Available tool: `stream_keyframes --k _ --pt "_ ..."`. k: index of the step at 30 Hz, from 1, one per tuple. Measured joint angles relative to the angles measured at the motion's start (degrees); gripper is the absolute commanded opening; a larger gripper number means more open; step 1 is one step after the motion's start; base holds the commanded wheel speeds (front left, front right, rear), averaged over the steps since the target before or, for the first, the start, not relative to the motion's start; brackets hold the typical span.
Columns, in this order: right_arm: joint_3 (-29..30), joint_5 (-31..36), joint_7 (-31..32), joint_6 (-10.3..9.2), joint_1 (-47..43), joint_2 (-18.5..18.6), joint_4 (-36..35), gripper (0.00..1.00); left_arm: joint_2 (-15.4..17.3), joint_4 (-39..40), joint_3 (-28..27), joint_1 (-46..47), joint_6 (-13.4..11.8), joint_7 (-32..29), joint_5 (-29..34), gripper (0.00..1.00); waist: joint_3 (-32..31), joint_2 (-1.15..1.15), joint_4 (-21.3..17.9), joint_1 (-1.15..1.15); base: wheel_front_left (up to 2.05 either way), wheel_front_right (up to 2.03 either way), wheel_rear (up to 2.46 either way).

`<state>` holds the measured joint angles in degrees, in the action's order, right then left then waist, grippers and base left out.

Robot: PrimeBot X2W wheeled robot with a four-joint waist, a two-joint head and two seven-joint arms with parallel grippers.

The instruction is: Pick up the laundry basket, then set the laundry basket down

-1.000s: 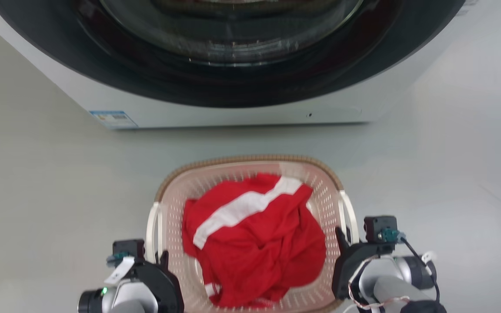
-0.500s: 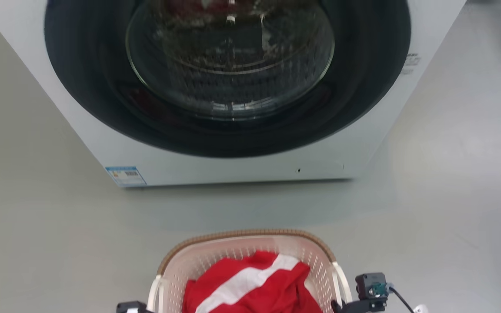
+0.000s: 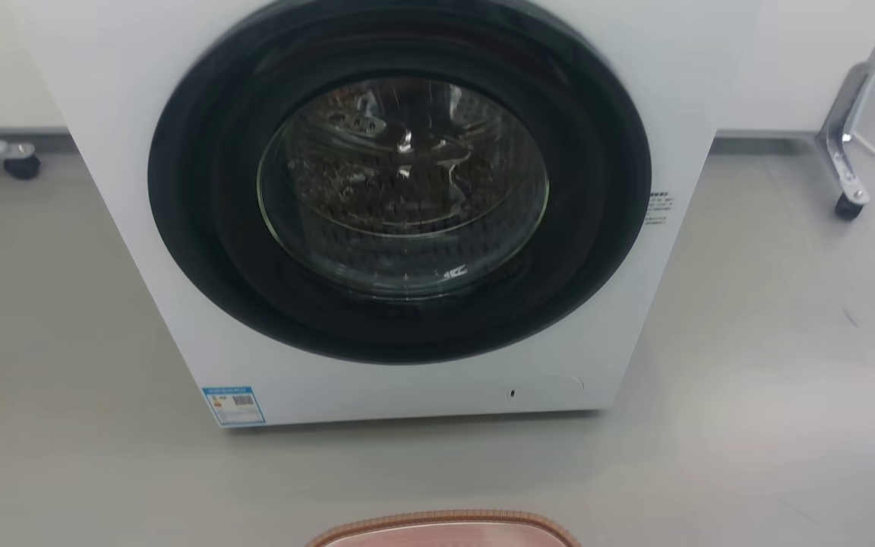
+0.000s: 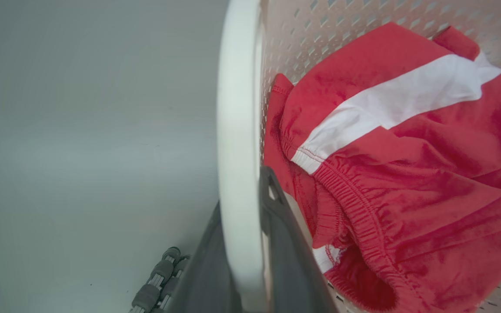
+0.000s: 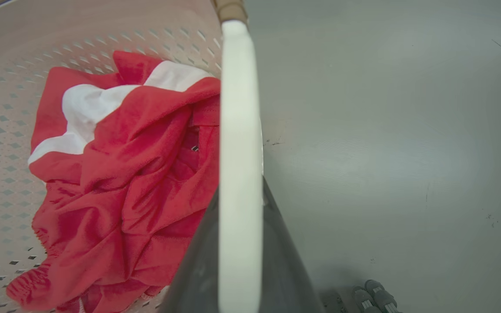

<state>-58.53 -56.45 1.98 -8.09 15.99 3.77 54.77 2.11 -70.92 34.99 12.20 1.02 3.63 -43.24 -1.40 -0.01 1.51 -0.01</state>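
While both grippers (image 4: pixel 244 198) (image 5: pixel 241 193) clamp it, the laundry basket (image 4: pixel 342 17) holds clothing (image 4: pixel 407 174).

I see a white front-loading washer (image 3: pixel 403 190) standing on the grey floor (image 3: pixel 772 365), a blue label (image 3: pixel 233 405) at its lower left corner. A crumpled red garment (image 4: pixel 407 182) carries a white stripe (image 4: pixel 398 100).

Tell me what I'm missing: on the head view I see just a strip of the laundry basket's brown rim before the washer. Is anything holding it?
Observer: Yes. The left gripper is closed on one white handle of the laundry basket.
Operator: And the other side?
Observer: The right gripper clamps the other white handle likewise.
Operator: Is it empty?
Observer: No, a red garment with a white stripe lies inside.
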Motion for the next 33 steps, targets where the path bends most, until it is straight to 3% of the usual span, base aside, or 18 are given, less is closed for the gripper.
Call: stream_keyframes --k 8,33 --pt "-1.34 -2.23 0.47 -0.01 -0.48 0.02 0.08 0.00 0.21 0.16 0.80 -0.83 -0.03 -0.54 -0.10 0.00 -2.82 0.01 -0.29 0.01 0.00 0.00 0.00" --pt "-4.43 -6.39 -0.54 -0.01 0.32 0.02 1.58 0.00 0.37 0.96 2.30 -0.68 -0.57 -0.58 -0.65 0.00 -2.38 0.01 -0.33 0.02 0.00 0.00 0.00"
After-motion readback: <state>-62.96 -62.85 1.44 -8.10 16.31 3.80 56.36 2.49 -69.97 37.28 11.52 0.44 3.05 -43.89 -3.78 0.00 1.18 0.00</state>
